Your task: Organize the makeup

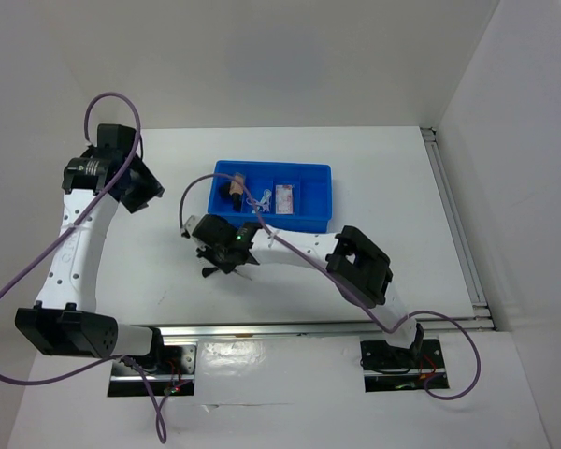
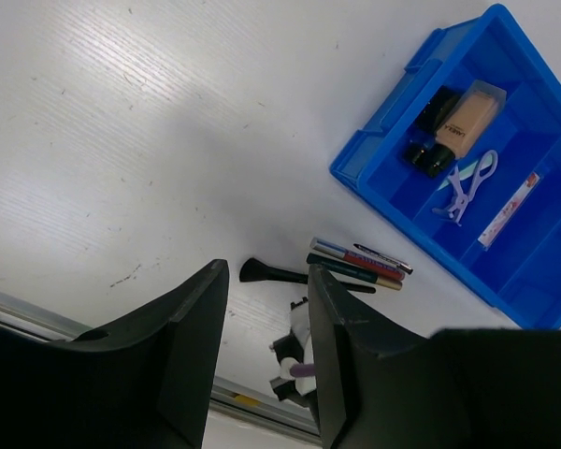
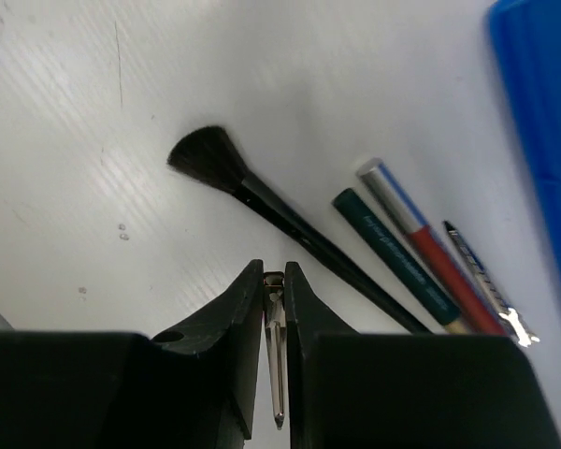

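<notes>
R gripper (image 3: 274, 281): jaws narrow, pinching slim silver stick (image 3: 276, 374).
Brush (image 3: 262, 201): flat on table (image 2: 122, 140), just beyond.
Pencils (image 3: 402, 257): side by side, betw. brush & tray.
Tray (image 2: 374, 159): holds tan tube (image 2: 466, 120), lilac piece (image 2: 467, 182), packet (image 2: 510, 209).
L gripper (image 2: 266, 271): part open, holding nothing, above table.

A robotics lab is indicated: a white bench (image 1: 374, 178) is enclosed by plain white panels (image 1: 262, 56), and robot arms (image 1: 299, 245) are mounted at a metal rail (image 1: 290, 328).

Brush (image 3: 262, 201) beside pencils (image 3: 421, 253) on table (image 2: 122, 140), tray (image 2: 374, 159) behind them (bottle (image 2: 463, 126) inside)
</notes>
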Robot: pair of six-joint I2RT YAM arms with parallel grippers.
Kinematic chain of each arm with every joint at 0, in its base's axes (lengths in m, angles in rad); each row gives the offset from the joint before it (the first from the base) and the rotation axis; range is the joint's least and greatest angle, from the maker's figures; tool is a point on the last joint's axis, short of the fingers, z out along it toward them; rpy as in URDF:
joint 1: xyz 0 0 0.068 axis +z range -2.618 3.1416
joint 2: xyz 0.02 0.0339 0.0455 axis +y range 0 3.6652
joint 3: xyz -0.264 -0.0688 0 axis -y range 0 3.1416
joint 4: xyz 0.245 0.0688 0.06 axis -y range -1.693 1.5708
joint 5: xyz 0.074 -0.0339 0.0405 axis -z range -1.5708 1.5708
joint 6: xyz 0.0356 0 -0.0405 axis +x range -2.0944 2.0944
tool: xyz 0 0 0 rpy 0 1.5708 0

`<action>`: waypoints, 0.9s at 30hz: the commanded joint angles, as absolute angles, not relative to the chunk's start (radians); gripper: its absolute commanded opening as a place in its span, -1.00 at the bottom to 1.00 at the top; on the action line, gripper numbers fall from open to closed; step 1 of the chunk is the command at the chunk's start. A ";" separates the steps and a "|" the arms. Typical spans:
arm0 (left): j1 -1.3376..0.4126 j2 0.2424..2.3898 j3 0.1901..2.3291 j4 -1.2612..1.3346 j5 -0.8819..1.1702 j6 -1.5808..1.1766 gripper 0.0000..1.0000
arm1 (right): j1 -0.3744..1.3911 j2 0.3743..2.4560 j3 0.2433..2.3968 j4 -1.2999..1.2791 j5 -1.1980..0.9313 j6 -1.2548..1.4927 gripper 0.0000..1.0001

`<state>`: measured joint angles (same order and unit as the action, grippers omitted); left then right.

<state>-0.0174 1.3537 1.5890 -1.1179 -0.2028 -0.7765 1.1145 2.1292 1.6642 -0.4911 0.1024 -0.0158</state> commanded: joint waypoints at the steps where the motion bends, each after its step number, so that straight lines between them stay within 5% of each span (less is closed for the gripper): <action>1: -0.012 1.313 1.565 -1.091 -0.202 -0.739 0.06 | 1.091 2.028 1.784 -0.549 0.193 0.006 -0.63; 15: 0.006 1.356 1.585 -1.081 -0.246 -0.707 0.08 | 0.731 2.193 2.304 -0.712 0.156 0.265 -0.63; 27: 0.006 1.368 1.575 -1.081 -0.255 -0.707 0.08 | 0.618 2.309 2.296 -0.558 0.038 0.468 -0.63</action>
